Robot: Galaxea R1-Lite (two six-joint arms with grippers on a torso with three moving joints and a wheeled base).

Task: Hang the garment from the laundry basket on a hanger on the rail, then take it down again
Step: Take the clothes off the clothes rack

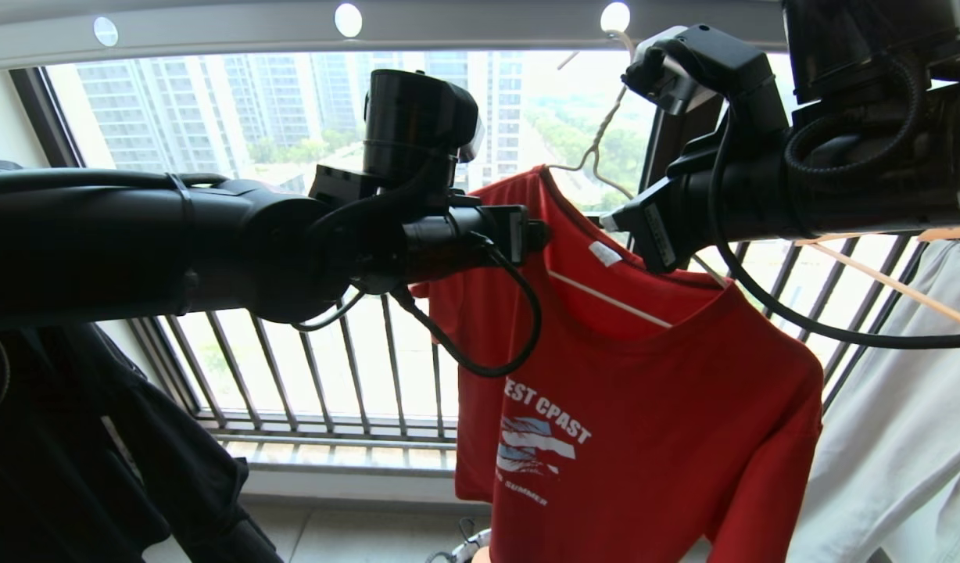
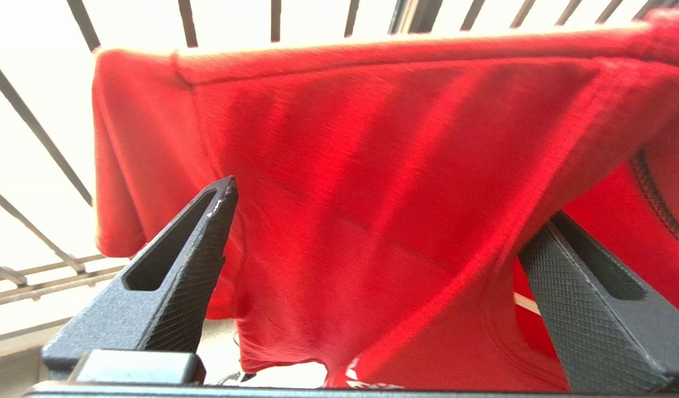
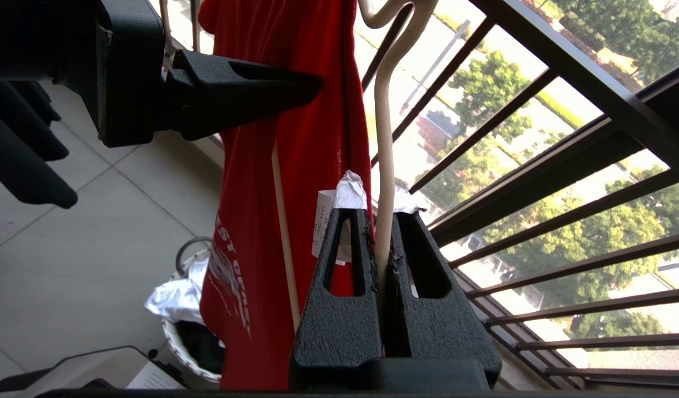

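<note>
The garment [image 1: 644, 407], a red T-shirt with white lettering, hangs on the hanger [image 1: 597, 148], a thin white wire one. The hanger's hook rises to the rail [image 1: 449, 23], beside one of its round holes. I cannot tell whether the hook rests on it. My right gripper [image 3: 379, 214] is shut on the hanger's neck just above the collar. My left gripper [image 2: 389, 202] is open at the shirt's shoulder, where red cloth [image 2: 372, 166] spans the gap and covers one fingertip. The laundry basket [image 3: 179, 340] stands on the floor below.
A white T-shirt [image 1: 902, 407] on a wooden hanger [image 1: 879, 274] hangs close on the right. A black shirt [image 1: 73, 438] hangs on the left. The dark window railing [image 1: 308, 367] stands right behind the garment. White cloth [image 3: 171, 298] lies in the basket.
</note>
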